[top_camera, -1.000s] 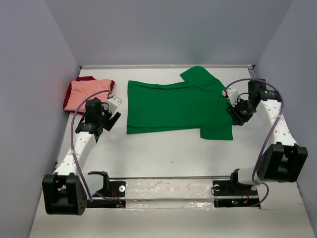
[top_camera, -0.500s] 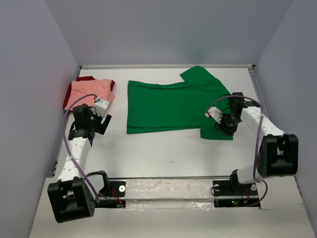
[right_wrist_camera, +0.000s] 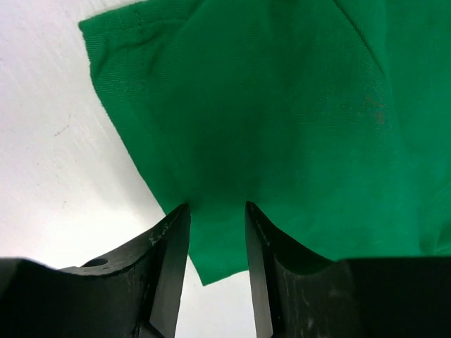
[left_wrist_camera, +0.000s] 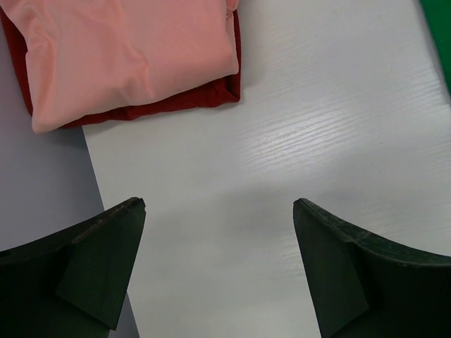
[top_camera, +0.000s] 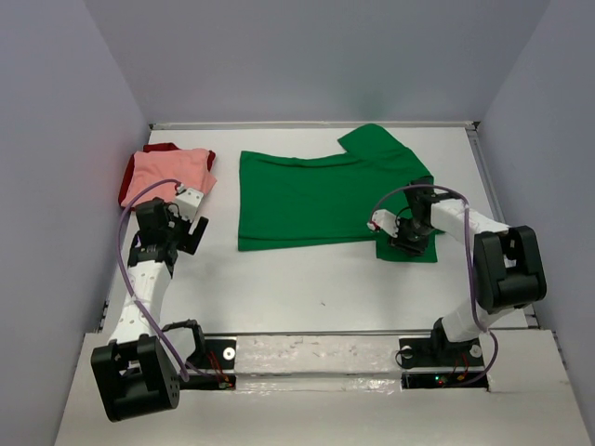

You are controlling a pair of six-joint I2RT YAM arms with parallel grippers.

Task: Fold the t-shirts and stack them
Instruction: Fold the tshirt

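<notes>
Right gripper: mine, half-parted over the near sleeve of the green t-shirt; the cloth lies flat between my jaws, nothing pinched.
Left gripper: spread wide, empty, left of the green t-shirt.
Left to do: the green t-shirt lies flat and unfolded; I judge folding and stacking remain.
Done: left of it, the salmon pink t-shirt sits folded on the dark red t-shirt.
Table: white, faintly grained.
Walls: plain grey, behind and beside the green t-shirt.
</notes>
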